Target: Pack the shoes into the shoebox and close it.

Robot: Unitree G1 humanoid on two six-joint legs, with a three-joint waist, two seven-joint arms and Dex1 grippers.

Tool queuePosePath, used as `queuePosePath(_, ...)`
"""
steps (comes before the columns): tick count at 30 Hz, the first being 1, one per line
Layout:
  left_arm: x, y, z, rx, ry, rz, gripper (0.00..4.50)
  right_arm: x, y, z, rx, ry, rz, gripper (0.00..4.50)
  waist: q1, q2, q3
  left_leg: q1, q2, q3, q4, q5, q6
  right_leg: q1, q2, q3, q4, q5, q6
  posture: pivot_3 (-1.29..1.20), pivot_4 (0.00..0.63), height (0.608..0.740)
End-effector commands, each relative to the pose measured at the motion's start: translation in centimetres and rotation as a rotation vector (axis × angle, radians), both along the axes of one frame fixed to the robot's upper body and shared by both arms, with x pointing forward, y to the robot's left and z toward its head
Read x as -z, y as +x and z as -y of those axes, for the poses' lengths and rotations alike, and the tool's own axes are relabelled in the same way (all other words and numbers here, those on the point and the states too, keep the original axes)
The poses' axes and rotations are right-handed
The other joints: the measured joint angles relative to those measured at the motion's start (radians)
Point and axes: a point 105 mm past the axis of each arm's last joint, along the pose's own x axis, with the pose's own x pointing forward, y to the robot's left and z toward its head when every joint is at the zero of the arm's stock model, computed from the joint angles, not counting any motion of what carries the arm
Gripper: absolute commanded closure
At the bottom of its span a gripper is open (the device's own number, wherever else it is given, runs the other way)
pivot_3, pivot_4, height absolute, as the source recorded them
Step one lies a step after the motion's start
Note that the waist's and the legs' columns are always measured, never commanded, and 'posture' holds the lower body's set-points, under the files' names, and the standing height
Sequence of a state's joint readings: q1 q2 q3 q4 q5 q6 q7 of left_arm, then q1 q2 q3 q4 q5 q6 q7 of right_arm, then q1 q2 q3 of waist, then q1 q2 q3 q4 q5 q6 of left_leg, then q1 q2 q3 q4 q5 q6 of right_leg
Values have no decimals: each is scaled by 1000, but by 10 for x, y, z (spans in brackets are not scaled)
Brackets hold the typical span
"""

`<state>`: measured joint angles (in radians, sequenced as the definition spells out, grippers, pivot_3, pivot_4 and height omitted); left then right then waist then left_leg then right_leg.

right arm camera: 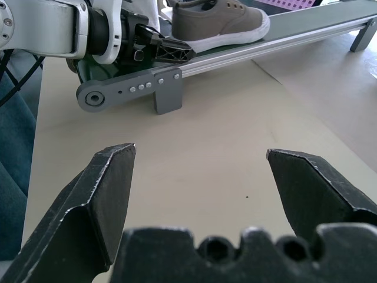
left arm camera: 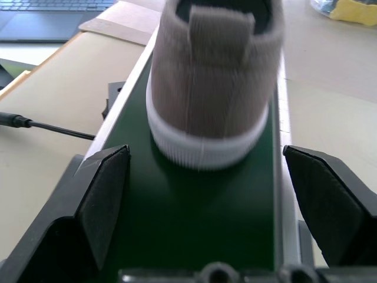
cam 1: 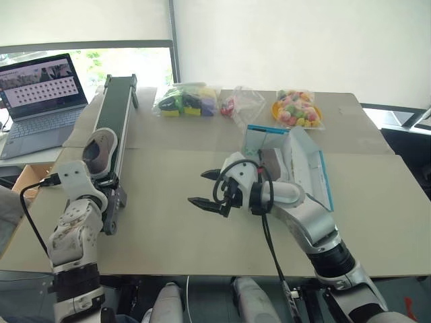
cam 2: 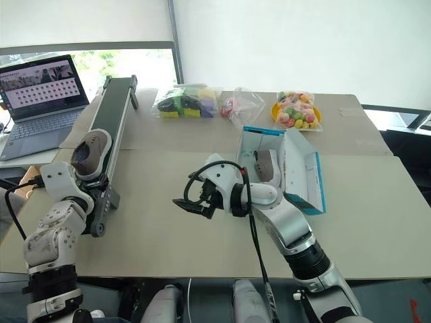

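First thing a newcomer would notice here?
Probably the bright turquoise shoebox standing open right of the table's middle, one shoe already inside it. Next, the second shoe sitting on the green conveyor belt along the table's left side, with the left gripper open just behind its heel. The right gripper, also open, hangs over bare tabletop between belt and box.

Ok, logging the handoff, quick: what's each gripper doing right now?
Left gripper: open, empty, lined up behind the shoe on the conveyor.
Right gripper: open, empty, above the table.
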<state>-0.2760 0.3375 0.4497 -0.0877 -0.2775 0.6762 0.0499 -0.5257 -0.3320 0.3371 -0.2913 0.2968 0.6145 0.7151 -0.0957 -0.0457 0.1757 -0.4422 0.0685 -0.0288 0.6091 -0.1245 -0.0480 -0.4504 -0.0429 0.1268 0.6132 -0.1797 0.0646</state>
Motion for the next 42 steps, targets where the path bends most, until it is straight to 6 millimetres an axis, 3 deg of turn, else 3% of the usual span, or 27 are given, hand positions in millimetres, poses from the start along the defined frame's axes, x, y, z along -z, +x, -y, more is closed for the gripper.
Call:
queuePosePath(1, 1, 1, 1, -6, 0, 4, 0, -22, -1, 1, -3, 47, 65, 231, 0, 0, 0, 0, 0, 0, 0, 0, 0, 0, 0, 0, 0, 0, 0, 0, 150, 740)
queuePosePath(3, 2, 2, 3, -11, -37, 15, 531, -25, -1, 1, -2, 52, 71, 0, 0, 0, 0, 0, 0, 0, 0, 0, 0, 0, 0, 0, 0, 0, 0, 0, 150, 740)
queuePosePath(7, 0, 4, 5, -20, -82, 32, 1781, -34, 0, 1, 2, 73, 83, 0, 7, 0, 0, 2, 0, 0, 0, 0, -1, 3, 0, -1, 0, 0, 0, 0, 150, 740)
queuePosePath(12, -19, 13, 13, -6, -188, 143, 1866, -43, 5, 2, 23, 98, 90, 0, 13, 0, 0, 3, 0, -1, 1, -1, -2, 5, 0, -1, 0, 0, 0, 0, 150, 740)
queuePosePath(14, -41, 17, 24, 43, -214, 264, 1866, -45, 14, 6, 79, 131, 55, 0, 17, 0, 0, 3, 0, -1, 1, -1, -2, 6, 0, -2, -1, 0, 0, 0, 150, 740)
queuePosePath(17, -79, 18, 54, 211, -245, 457, 1866, -39, 37, 16, 217, 172, -110, 0, 25, -1, 0, 2, 0, -1, 1, -1, -1, 6, 0, -2, -2, 0, 0, 0, 150, 740)
queuePosePath(19, -100, 13, 93, 418, -304, 535, 1866, -39, 51, 22, 303, 299, -333, 0, 26, -1, 0, 1, 0, -1, 1, 0, -1, 5, 0, -2, -2, 0, 0, 0, 150, 740)
queuePosePath(24, -98, -8, 172, 832, -379, 449, 1866, -46, 57, 14, 308, 557, -724, 0, 25, -1, 0, 1, 0, -2, 1, 0, 0, 6, 0, -2, -2, 2, 3, 0, 150, 740)
queuePosePath(27, -93, -18, 195, 942, -393, 404, 1866, -60, 60, 11, 281, 683, -818, 0, 24, -1, 0, 1, 0, -2, 1, 0, 0, 8, 0, -2, -3, 0, 1, 0, 150, 740)
queuePosePath(33, -87, -16, 204, 972, -404, 366, 1866, -101, 65, 22, 225, 889, -827, 0, -1, 1, 1, 2, 0, -3, 1, 1, 1, 8, 0, -2, -3, 0, 0, 0, 150, 740)
queuePosePath(42, -82, -5, 198, 932, -406, 343, 1866, -103, 56, 18, 232, 853, -821, 0, -8, 1, 1, 2, 0, -4, 1, 1, 1, 8, 0, -3, -4, -1, 0, 0, 150, 740)
